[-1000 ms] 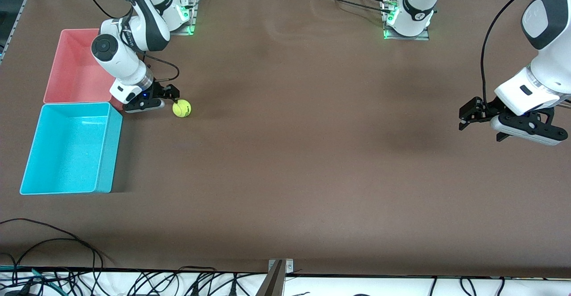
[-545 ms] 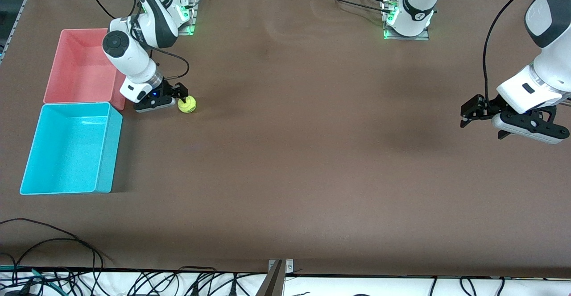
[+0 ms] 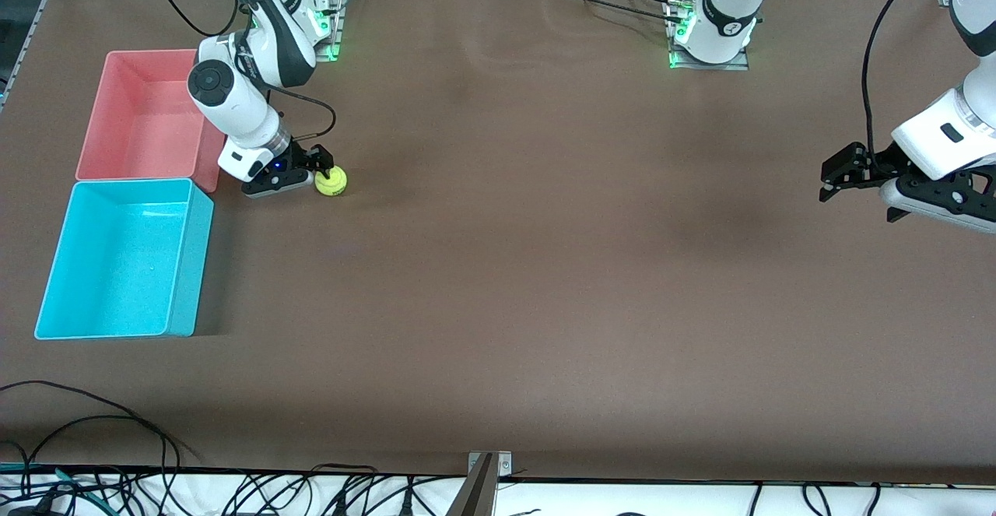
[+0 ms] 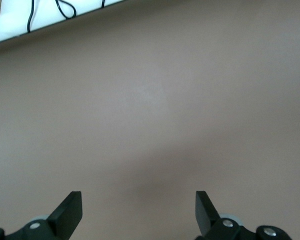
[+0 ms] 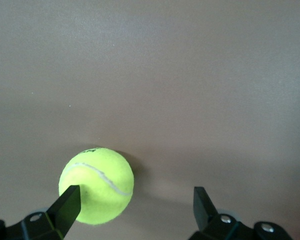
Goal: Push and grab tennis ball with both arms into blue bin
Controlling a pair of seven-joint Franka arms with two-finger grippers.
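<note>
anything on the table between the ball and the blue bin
Only the right claw and its wrist, down beside the ball on the bin's side, in the front view. Past them it is bare brown table up to the blue bin.

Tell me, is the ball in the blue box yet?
Not yet. The tennis ball lies on the table beside the right gripper; the blue bin is empty.
</note>
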